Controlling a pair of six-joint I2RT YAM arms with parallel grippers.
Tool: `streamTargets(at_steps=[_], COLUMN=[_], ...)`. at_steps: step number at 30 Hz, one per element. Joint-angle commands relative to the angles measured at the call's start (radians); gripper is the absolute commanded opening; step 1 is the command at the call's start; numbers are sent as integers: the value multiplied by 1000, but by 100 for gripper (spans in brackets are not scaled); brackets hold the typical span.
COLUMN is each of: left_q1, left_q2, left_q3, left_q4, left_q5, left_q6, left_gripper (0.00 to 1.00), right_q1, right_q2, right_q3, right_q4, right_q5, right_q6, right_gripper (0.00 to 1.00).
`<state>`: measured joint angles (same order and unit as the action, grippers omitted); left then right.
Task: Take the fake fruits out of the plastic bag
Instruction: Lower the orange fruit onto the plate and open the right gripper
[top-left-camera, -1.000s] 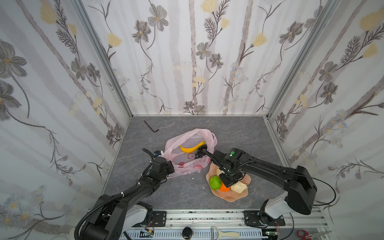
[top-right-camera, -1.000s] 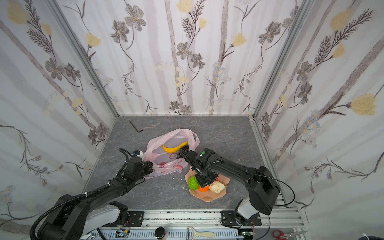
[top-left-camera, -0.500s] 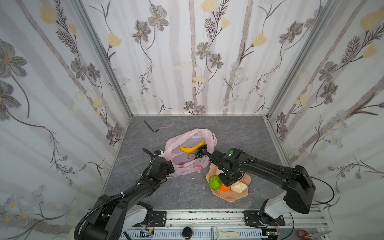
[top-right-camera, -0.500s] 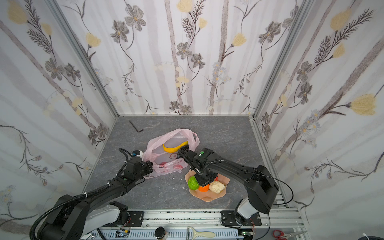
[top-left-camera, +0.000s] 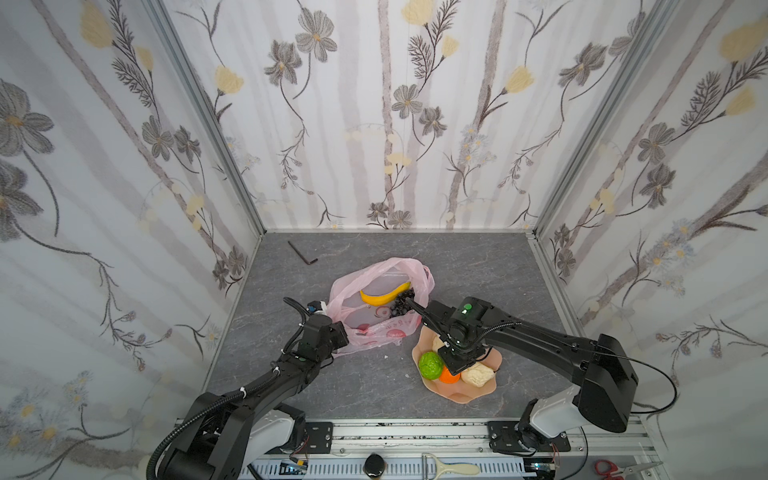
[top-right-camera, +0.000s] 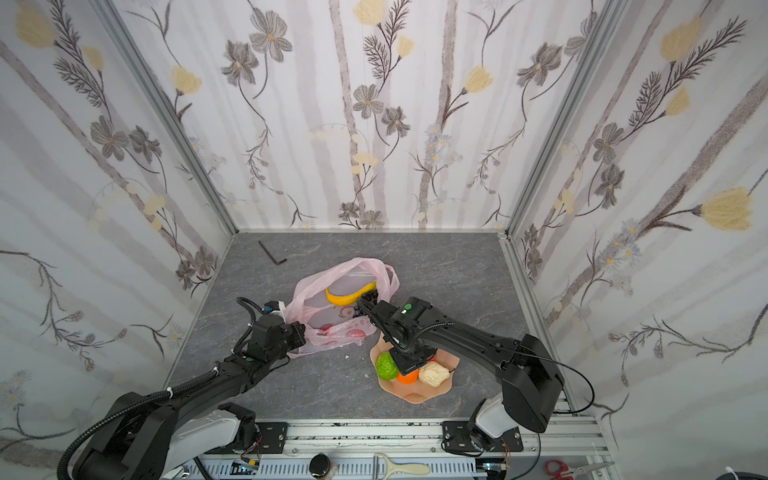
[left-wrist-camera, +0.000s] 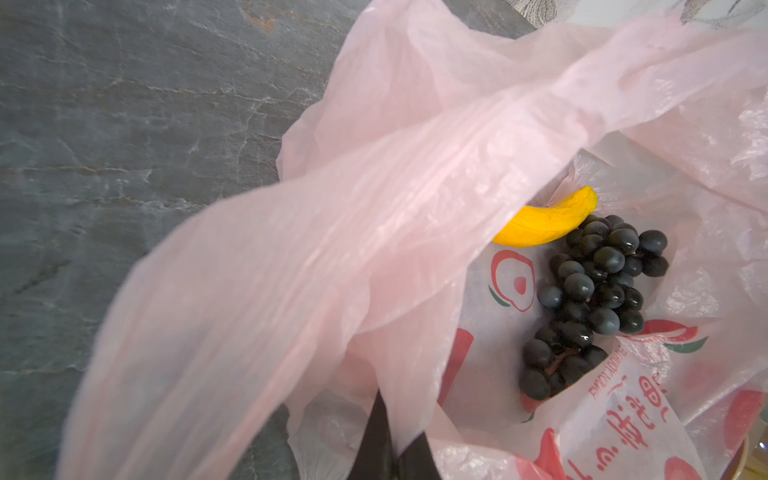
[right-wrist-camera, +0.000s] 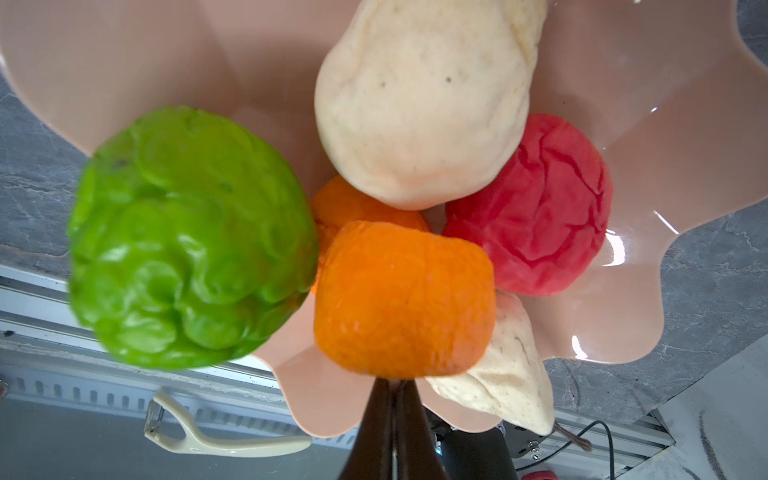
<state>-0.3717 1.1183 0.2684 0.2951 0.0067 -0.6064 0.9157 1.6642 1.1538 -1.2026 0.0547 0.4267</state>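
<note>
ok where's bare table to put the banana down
Bare tabletop runs behind and right of the plastic bag, save the hex key at back left. Another patch lies in front, between the left arm and the scalloped dish. Crowded: the dish, heaped with fruits, and the gap between bag and dish, under the right arm.

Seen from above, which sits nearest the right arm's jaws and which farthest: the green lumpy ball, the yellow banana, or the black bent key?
In a top view:
1. Green lumpy toy ball: in the peach scalloped dish, beside the jaws of the right gripper.
2. Yellow toy banana: inside the thin pink plastic bag, farther back and left.
3. Black L-shaped hex key: far back on the left.
</note>
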Motion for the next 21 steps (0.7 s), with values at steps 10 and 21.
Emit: streamTargets(at_steps=[10,21], left_q1=[1,2], left_q2=[0,34], left_q3=[-1,18], left_q4=[21,21], left_q5=[-13,27], left_q6=[-6,8], left_gripper=[0,0], right_q1=[6,5], right_q2=[-15,-63], right_q3=[7,44], right_q4=[-2,24], right_q5=[60,62], right_q6=[30,31], right_gripper=[28,45])
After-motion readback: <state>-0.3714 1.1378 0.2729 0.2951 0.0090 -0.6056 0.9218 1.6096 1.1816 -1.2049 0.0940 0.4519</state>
